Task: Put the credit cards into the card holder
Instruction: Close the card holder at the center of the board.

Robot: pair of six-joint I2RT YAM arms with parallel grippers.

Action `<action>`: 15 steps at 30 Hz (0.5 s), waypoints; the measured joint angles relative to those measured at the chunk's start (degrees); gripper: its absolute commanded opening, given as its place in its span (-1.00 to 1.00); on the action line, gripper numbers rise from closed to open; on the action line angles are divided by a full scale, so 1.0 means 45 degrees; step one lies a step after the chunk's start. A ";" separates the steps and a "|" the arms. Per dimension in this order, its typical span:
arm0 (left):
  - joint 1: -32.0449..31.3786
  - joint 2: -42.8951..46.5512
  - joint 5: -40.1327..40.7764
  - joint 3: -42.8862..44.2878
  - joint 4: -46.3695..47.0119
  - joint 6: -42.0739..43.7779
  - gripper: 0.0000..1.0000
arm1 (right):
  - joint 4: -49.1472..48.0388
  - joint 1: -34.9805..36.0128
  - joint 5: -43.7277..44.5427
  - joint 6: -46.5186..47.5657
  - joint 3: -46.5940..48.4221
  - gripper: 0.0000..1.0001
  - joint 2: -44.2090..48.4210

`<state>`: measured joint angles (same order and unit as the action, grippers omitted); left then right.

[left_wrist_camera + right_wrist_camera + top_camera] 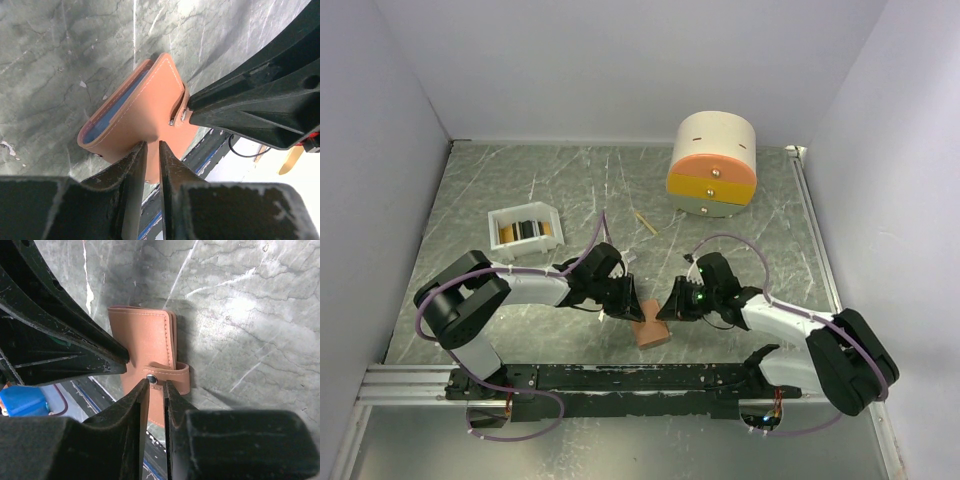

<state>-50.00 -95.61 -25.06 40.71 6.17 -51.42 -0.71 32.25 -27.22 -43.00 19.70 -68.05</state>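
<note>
The salmon-pink card holder point(650, 332) stands folded on the table between my two arms, a blue inner face showing at its edge point(107, 120). My left gripper point(153, 145) is slightly open against its left side. My right gripper point(157, 385) is slightly open at the strap tab just below the snap button point(151, 379). The two grippers nearly touch, left gripper point(628, 305) and right gripper point(672, 308). The credit cards point(524, 231), dark and gold, stand in the white tray point(498, 226) at the back left, away from both grippers.
A round cream, orange and yellow drawer box point(713, 165) stands at the back right. A thin wooden stick point(644, 222) lies between it and the tray. The black base rail point(620, 378) runs just in front of the card holder.
</note>
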 measured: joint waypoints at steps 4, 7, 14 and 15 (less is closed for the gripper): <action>0.0000 0.0000 0.0000 0.0000 0.0005 0.0000 -0.42 | -0.0306 0.0175 0.0015 -0.0063 0.0000 -0.65 -0.0296; 0.0000 0.0000 0.0000 0.0000 0.0005 0.0000 -0.42 | -0.0423 0.0306 0.0107 -0.0063 0.0005 -0.66 -0.0345; 0.0000 -0.0005 -0.0005 0.0000 0.0005 0.0000 -0.43 | -0.0466 0.0486 0.0301 -0.0097 0.0097 -0.70 -0.0554; 0.0000 -0.0005 -0.0005 0.0000 0.0000 0.0005 -0.43 | -0.0427 0.0515 0.0345 -0.0097 0.0131 -0.70 -0.0568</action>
<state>-50.00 -95.64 -25.08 40.71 6.17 -51.40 -2.63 34.57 -25.67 -43.44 20.29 -70.61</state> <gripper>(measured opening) 0.287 0.156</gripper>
